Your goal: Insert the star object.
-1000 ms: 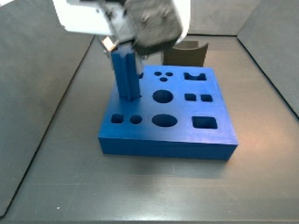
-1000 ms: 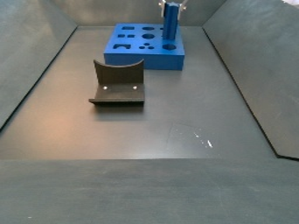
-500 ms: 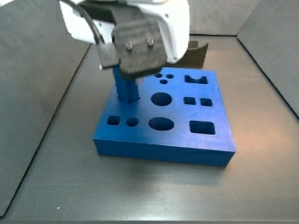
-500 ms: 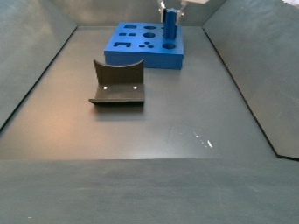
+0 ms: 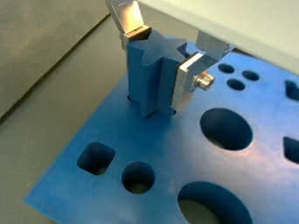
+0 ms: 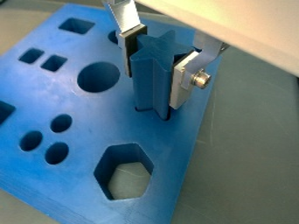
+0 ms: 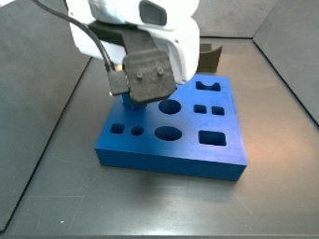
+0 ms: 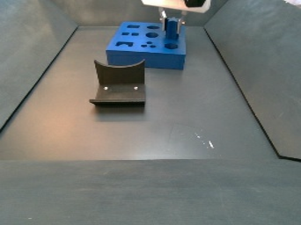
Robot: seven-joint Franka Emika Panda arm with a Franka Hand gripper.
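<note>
The star object (image 5: 152,83) is a bright-blue ridged peg standing upright with its lower end in a hole near one edge of the wide blue holed block (image 5: 163,153). It shows in both wrist views (image 6: 152,83). My gripper (image 5: 162,54) is shut on the peg's upper part, one silver finger (image 6: 184,77) on each side. In a side view the gripper (image 7: 147,86) sits low over the block (image 7: 174,166) and hides the peg. In a side view a short piece of the peg (image 8: 172,33) rises from the block (image 8: 141,58) under the gripper (image 8: 174,9).
A dark grey curved piece (image 8: 118,83) lies on the floor in front of the block, and it shows behind the block in a side view (image 7: 212,54). The block has several other shaped holes. Grey sloped walls bound the floor.
The gripper has moved down with the star object. The peg has sunk deeper into its hole, so less of it stands above the block than one second ago.
</note>
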